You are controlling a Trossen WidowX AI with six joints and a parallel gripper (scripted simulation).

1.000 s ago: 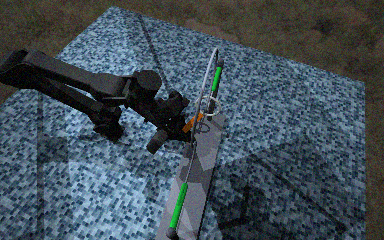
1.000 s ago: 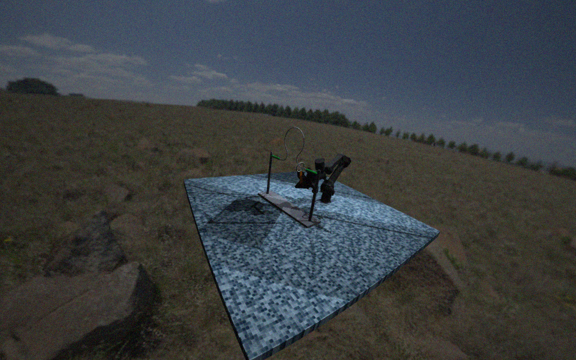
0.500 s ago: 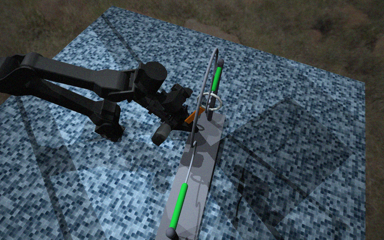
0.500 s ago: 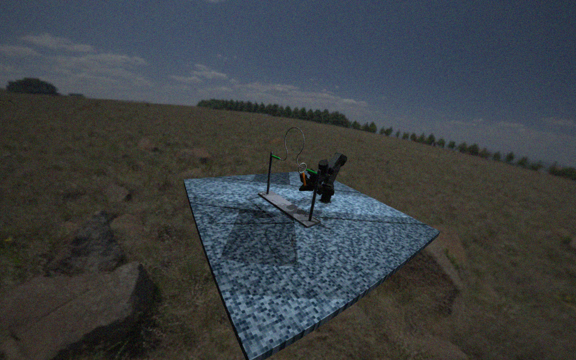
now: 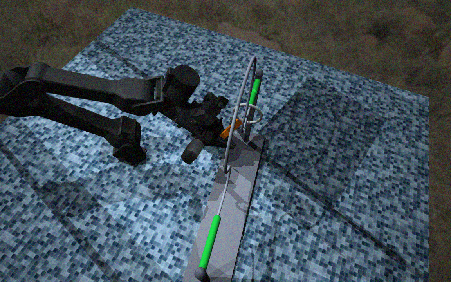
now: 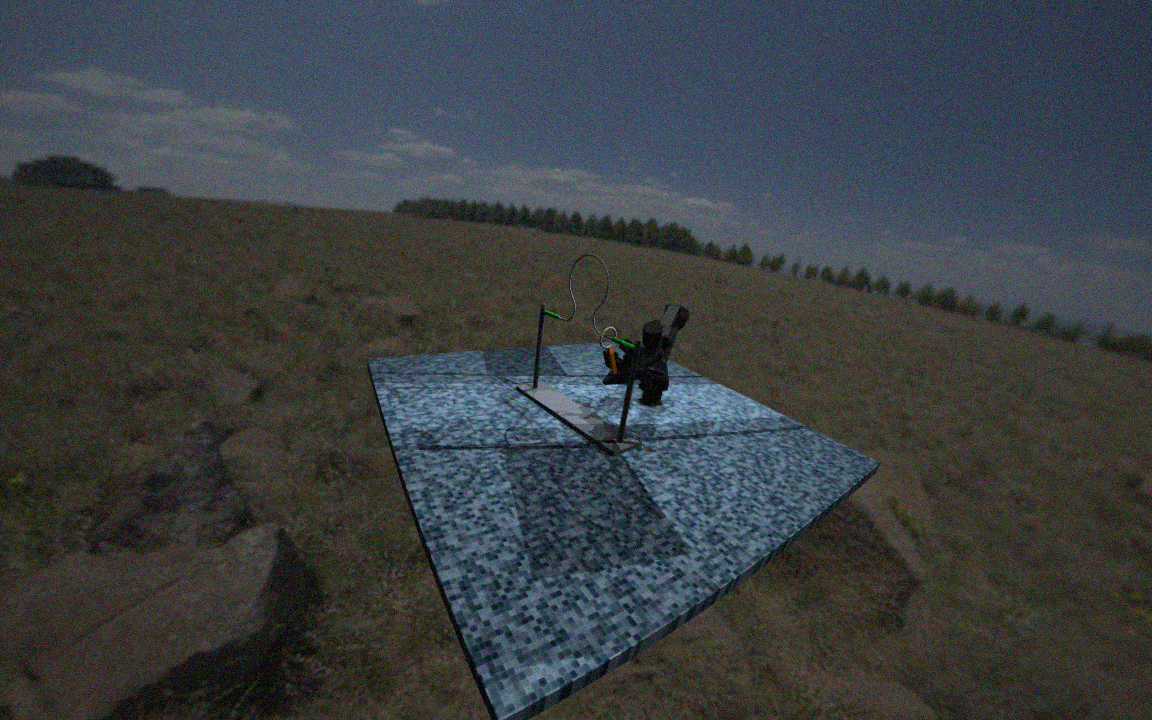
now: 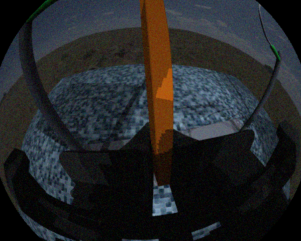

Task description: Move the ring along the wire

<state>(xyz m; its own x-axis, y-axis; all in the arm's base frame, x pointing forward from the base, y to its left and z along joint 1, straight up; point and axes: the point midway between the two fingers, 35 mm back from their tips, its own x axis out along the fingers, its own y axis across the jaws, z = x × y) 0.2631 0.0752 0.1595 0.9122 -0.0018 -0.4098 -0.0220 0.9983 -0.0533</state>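
Note:
My gripper [image 5: 228,142] [image 7: 152,126] is shut on the orange handle [image 5: 225,132] [image 6: 611,360] [image 7: 160,84], which slants up to the pale ring [image 5: 262,114] [image 6: 601,338]. The ring is around the wire [image 5: 242,85] [image 6: 607,284], just past the inner end of the green part [image 5: 254,91] [image 6: 622,342] at the far post in the top view. The other green part [image 5: 210,241] [image 6: 551,313] [image 7: 275,51] is at the near post. Clearance between ring and grey wire is too small to judge. The ring is out of the wrist view.
The tall grey wire loop rises beside the gripper and crosses in front of the handle in the top view. One dark post [image 6: 627,402] [image 7: 45,97] and the other post [image 6: 539,353] [image 7: 264,100] stand on a long grey base [image 5: 216,259] [image 6: 567,407].

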